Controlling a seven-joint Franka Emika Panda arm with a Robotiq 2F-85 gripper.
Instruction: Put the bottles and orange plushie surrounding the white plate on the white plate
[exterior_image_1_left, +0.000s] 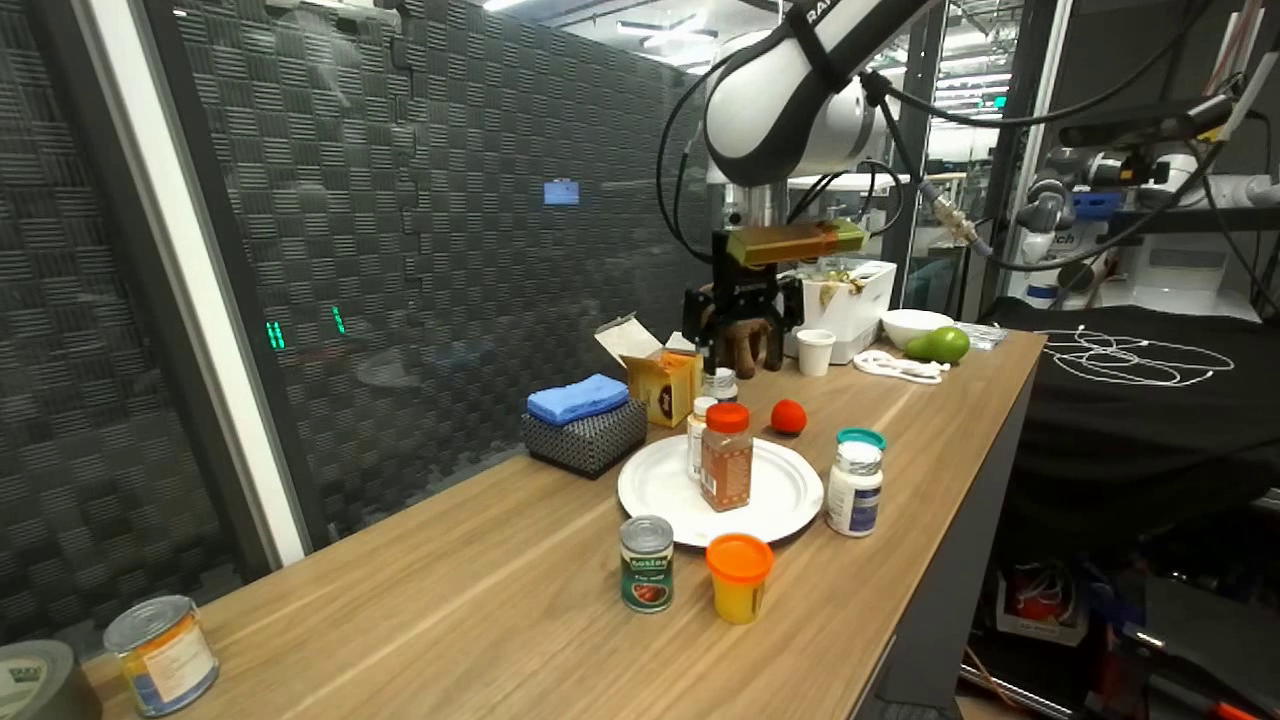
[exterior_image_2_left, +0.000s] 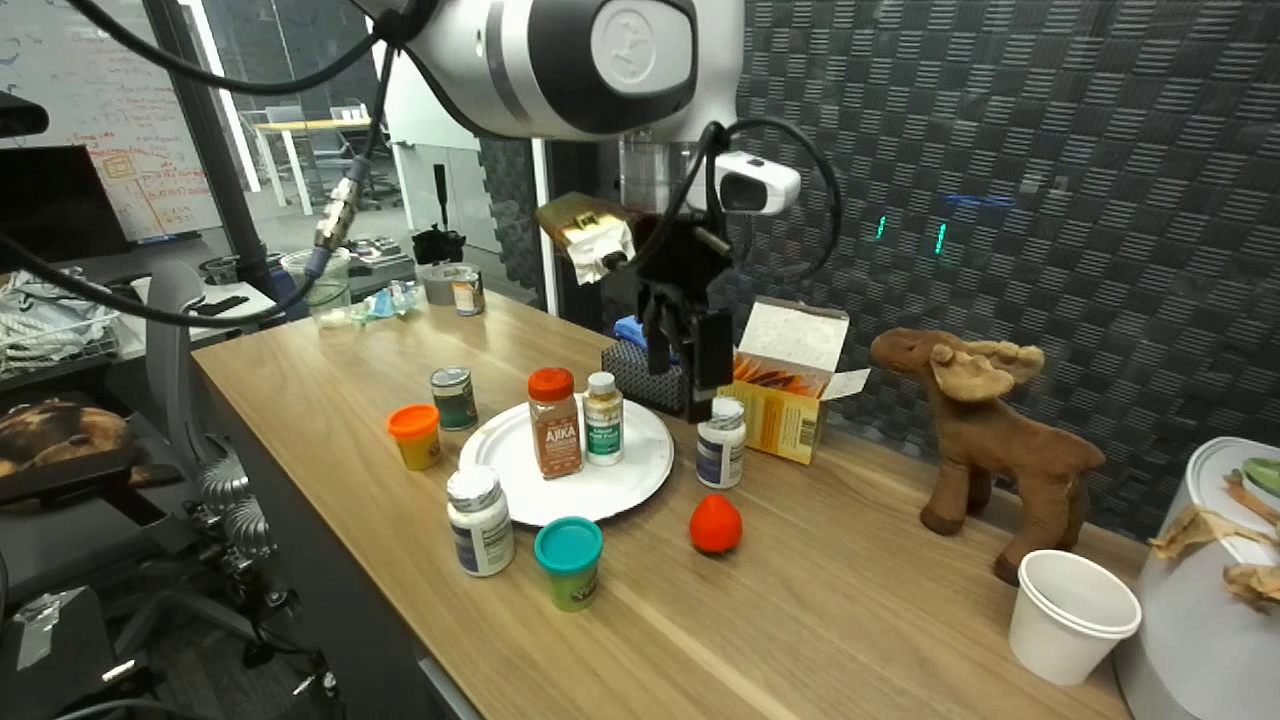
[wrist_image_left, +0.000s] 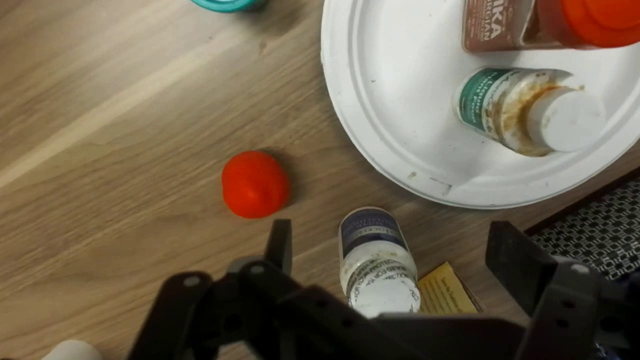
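Note:
The white plate (exterior_image_2_left: 635, 480) holds a red-capped spice bottle (exterior_image_2_left: 556, 440) and a white bottle with a green label (exterior_image_2_left: 603, 430), both upright. A white bottle with a blue label (exterior_image_2_left: 720, 455) stands beside the plate near the yellow box. In the wrist view this bottle (wrist_image_left: 375, 250) shows between my spread fingers. My gripper (wrist_image_left: 390, 240) is open and empty, above the table; it also shows in an exterior view (exterior_image_2_left: 685, 390). A similar white bottle (exterior_image_1_left: 855, 490) stands at the plate's opposite side. A round red-orange thing, perhaps the plushie (exterior_image_2_left: 716, 524), lies on the table near the plate.
A teal-lidded tub (exterior_image_2_left: 570, 575), an orange-lidded tub (exterior_image_2_left: 416, 440) and a green can (exterior_image_2_left: 454, 400) stand around the plate. A patterned box with a blue cloth (exterior_image_1_left: 578, 399) and an open yellow box (exterior_image_2_left: 775, 415) line the wall. A brown plush moose (exterior_image_2_left: 1000, 445) and paper cups (exterior_image_2_left: 1065, 620) stand farther off.

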